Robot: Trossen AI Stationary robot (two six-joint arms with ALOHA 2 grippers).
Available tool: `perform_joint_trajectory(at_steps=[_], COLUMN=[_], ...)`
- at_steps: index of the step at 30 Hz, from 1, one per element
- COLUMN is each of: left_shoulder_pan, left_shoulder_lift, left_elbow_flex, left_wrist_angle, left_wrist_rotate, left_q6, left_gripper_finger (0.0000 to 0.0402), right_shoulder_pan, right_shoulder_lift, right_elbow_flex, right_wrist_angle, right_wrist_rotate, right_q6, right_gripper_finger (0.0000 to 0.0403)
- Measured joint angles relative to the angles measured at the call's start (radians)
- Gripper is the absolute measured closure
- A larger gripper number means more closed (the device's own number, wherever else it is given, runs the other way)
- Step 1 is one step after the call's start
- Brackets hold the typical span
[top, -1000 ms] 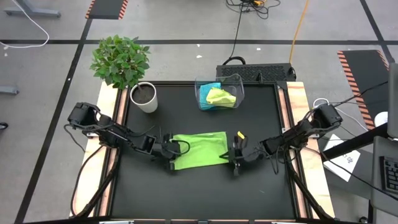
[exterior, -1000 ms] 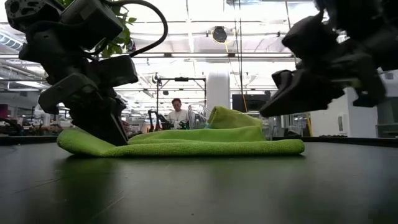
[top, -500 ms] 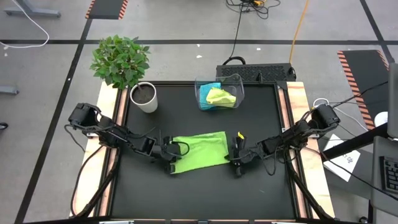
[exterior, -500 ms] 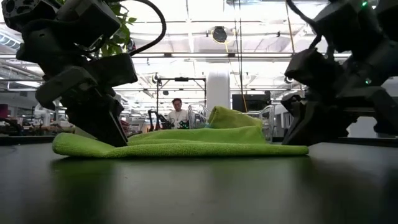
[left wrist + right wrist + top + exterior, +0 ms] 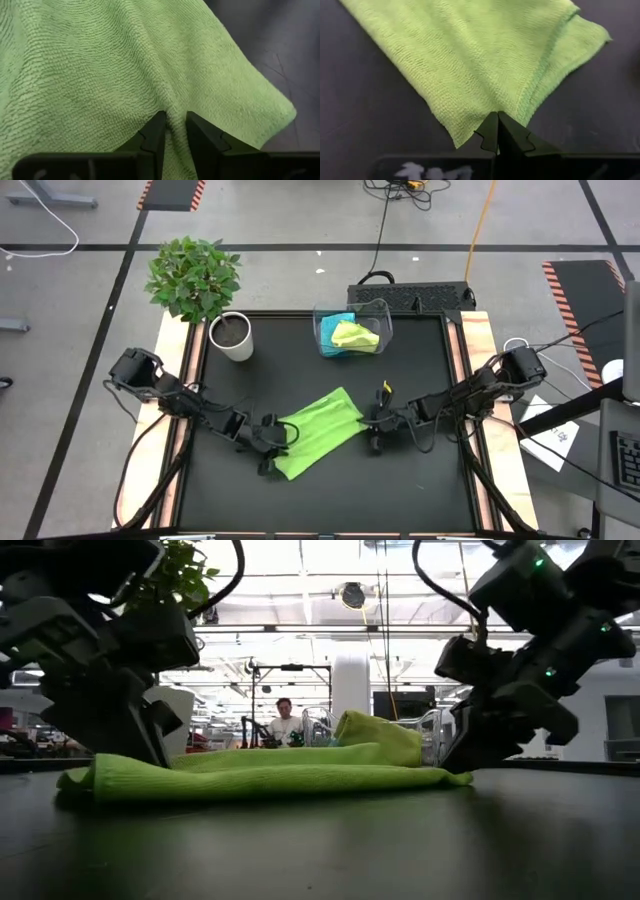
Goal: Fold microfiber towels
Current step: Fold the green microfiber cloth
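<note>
lime-green towel (image 5: pixel 318 430) lying diagonal across mat, long axis between both grippers. left gripper (image 5: pixel 272 455) pinching its near-left end, right gripper (image 5: pixel 376 423) clamped on far-right end.

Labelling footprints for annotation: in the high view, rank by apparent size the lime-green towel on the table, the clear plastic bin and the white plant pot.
1. Lime-green microfiber towel, spread diagonally.
2. Clear plastic bin.
3. White round plant pot.

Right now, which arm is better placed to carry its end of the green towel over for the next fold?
Probably either: both grippers pinch the lime-green towel. The left gripper holds its near-left end, the right gripper its far-right end, so both should move together.
</note>
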Motion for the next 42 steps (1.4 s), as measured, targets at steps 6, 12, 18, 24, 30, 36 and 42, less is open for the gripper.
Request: perform_joint_trajectory(at_steps=[6, 12, 18, 24, 30, 36, 42], left_shoulder_pan=[-0.016, -0.016, -0.026, -0.038, -0.037, -0.037, -0.036], left_shoulder_lift=[0.000, -0.017, -0.125, -0.231, -0.237, -0.237, -0.237], left_elbow_flex=[0.000, 0.001, 0.001, 0.003, 0.003, 0.003, 0.003], left_wrist_angle=[0.001, -0.003, -0.010, -0.078, -0.116, -0.117, -0.111], left_wrist_rotate=[-0.007, -0.030, -0.120, -0.244, -0.259, -0.260, -0.260], left_q6=[0.022, 0.116, 0.195, 0.182, 0.173, 0.171, 0.154], left_gripper_finger=[0.0320, 0.0320, 0.0320, 0.0320, 0.0320, 0.0321, 0.0321], right_shoulder_pan=[-0.050, -0.057, -0.012, 0.073, 0.131, 0.131, 0.105], right_shoulder_lift=[0.001, 0.000, -0.064, -0.170, -0.210, -0.206, -0.207], right_elbow_flex=[-0.001, -0.002, -0.005, -0.005, -0.003, -0.005, -0.004], right_wrist_angle=[-0.004, -0.008, -0.002, 0.129, 0.293, 0.267, 0.130], right_wrist_rotate=[0.006, 0.019, 0.006, -0.010, -0.039, -0.056, 0.016], right_q6=[0.024, 0.011, -0.089, -0.194, -0.272, -0.263, -0.191], right_gripper_finger=[0.0403, 0.0403, 0.0403, 0.0403, 0.0403, 0.0403, 0.0403])
